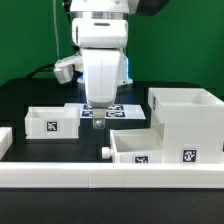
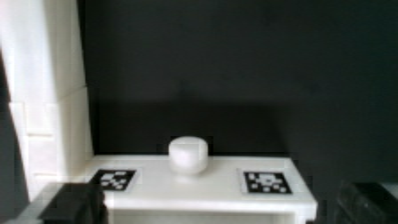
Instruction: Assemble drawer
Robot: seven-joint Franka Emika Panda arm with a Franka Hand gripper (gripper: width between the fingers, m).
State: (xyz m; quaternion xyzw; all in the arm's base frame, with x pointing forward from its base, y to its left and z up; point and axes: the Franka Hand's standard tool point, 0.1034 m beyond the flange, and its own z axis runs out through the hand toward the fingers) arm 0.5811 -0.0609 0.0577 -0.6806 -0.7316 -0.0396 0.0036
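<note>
One housing at frame right; two trays, mid-left tray and lower-centre tray; one gripper, apparently wide open, empty.

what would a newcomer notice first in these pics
The big white arm comes first, its pincer hanging open at mid-table by the marker board. The tall housing stands at the exterior view's right; one tray sits at the left, a knobbed tray at the left side of the housing.

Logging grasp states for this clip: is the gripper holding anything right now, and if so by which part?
Nothing is held. The gripper is open, its fingers spread wide and clear of the knobbed tray.
</note>
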